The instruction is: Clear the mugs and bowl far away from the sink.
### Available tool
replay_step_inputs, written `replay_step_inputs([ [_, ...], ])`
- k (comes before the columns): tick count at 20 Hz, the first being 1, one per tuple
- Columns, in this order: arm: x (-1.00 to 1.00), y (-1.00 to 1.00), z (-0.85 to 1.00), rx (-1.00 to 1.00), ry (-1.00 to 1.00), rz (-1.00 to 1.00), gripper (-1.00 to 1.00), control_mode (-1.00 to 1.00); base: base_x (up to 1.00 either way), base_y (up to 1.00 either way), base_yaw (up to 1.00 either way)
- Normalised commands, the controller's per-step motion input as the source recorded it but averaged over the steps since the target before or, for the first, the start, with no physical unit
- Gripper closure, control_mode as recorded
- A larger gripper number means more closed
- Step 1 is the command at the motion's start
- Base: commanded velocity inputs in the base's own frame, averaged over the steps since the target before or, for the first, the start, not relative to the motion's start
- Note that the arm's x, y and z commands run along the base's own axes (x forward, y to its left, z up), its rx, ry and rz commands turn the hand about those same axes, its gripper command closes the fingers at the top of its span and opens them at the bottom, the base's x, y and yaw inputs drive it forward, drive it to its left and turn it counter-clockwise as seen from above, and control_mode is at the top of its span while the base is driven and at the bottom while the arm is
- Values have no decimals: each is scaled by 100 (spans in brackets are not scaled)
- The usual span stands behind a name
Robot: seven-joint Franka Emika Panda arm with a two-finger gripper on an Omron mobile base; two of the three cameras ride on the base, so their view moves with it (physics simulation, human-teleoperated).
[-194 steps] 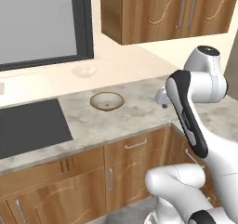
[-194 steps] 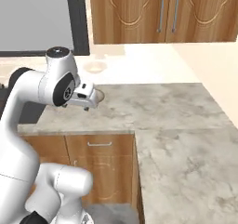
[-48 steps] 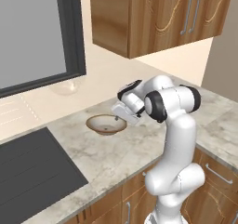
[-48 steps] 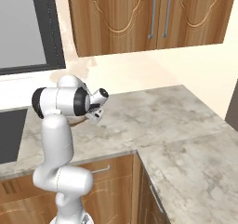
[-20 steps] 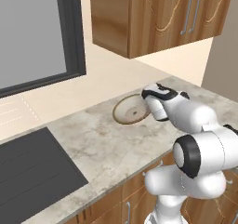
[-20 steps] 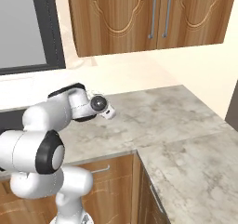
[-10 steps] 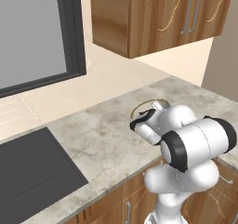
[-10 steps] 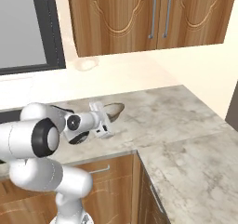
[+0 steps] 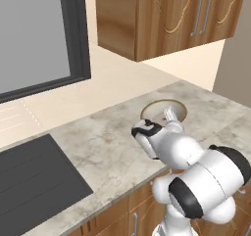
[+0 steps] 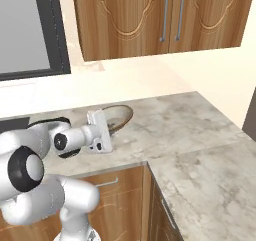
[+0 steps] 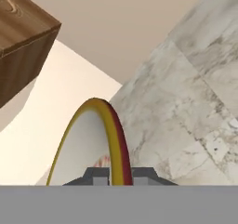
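Note:
The bowl (image 9: 164, 113), shallow with a brown rim and a pale inside, hangs tilted just over the marble counter (image 9: 103, 147), its near edge pinched in my gripper (image 9: 168, 116). From the right base the bowl (image 10: 118, 116) rises at an angle out of the gripper (image 10: 111, 124). In the hand view the bowl's rim (image 11: 113, 125) runs edge-on up from between the two fingertips (image 11: 97, 174), and the gripper (image 11: 117, 175) is shut on it. The mugs are out of view. A flat black rectangle (image 9: 34, 176) is set into the counter at the left; I cannot tell whether it is the sink.
Wooden wall cabinets (image 9: 166, 19) hang above the counter's back. A dark-framed grey panel (image 9: 34, 39) stands on the wall at the left. The counter turns a corner and runs on to the right (image 10: 200, 150). My own arm (image 9: 196, 171) bulks over the counter's front edge.
The arm has folded down toward the counter's front edge and carried the bowl to the right, from flat to tilted. The grip on the rim has held.

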Motion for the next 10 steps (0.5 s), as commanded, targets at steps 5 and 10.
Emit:
replay_step_inputs([
  [5,-69,-20,92,19,-6,0,100,-100,0,0,0],
  [10,-58,-28,82,27,0,0,100,-100,0,0,0],
])
